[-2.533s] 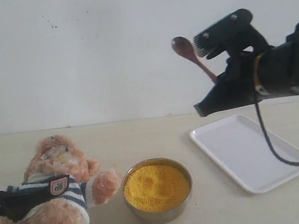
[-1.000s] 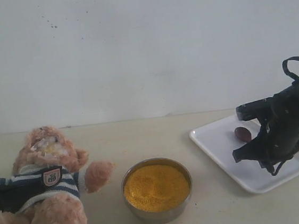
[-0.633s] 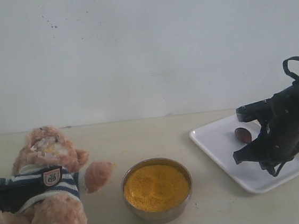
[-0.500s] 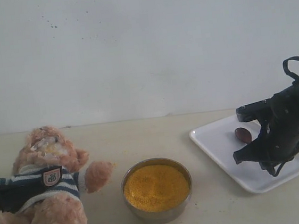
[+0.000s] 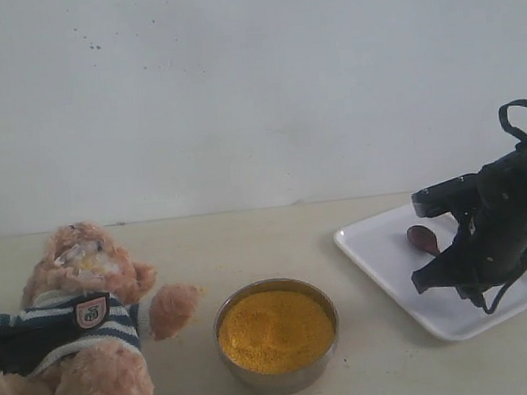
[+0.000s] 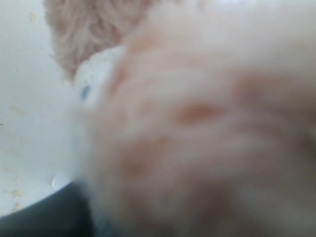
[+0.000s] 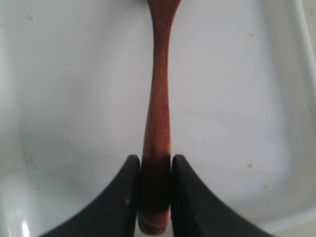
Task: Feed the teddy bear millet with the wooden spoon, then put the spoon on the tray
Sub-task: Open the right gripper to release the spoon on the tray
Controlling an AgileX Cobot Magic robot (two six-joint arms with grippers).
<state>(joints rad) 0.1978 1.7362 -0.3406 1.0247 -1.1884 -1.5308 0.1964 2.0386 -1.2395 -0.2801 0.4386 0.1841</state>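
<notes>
Reddish-brown, the wooden spoon [image 7: 159, 98] is pinched at its handle end between the right arm's fingers [image 7: 123, 197], its long axis running straight out from them low over the white tray [image 7: 59, 74], so letting go there falls to that arm.

We find the teddy bear [image 5: 79, 330] at the left of the worktop [image 5: 249, 241], the bowl [image 5: 284, 377] holding the millet [image 5: 276, 331] just right of its paw, and the tray [image 5: 382, 251] well apart at the right. The wooden spoon [image 7: 159, 89] is over the tray, its handle end between the jaws of the right gripper [image 7: 154, 170].
</notes>
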